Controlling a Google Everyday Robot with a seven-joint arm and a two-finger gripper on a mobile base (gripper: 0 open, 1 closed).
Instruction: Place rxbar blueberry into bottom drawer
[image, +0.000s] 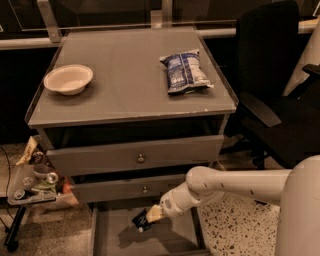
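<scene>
one item is in play: the rxbar blueberry (140, 221), a small dark flat bar in the lower centre of the frame, pinched at one end by the gripper (149, 217) and hanging over the open bottom drawer (167, 239). the gripper, at the end of the white arm (235, 182) entering from the lower right, is clenched on the bar. the bar's free end points toward the lower left above the drawer's grey floor; whether it touches that floor cannot be told. handling judgement: the bar is likely light, with a thin smooth wrapper over a firm but slightly pliant core. it should bear a moderate pinch without damage, yet may slip or pivot between the fingers when held by one end only. a hold across the flat faces near mid-length would limit swinging; the present end hold looks adequate for a short lowering. being light and not fragile, it should tolerate a short drop, though it may slide on landing. the middle drawer (125, 190) just above restricts room, so release is best made low and clear of the drawer walls. on the cabinet top, the chip bag (185, 71) at upper centre-right and the bowl (68, 79) at upper left lie well apart from the work area.
</scene>
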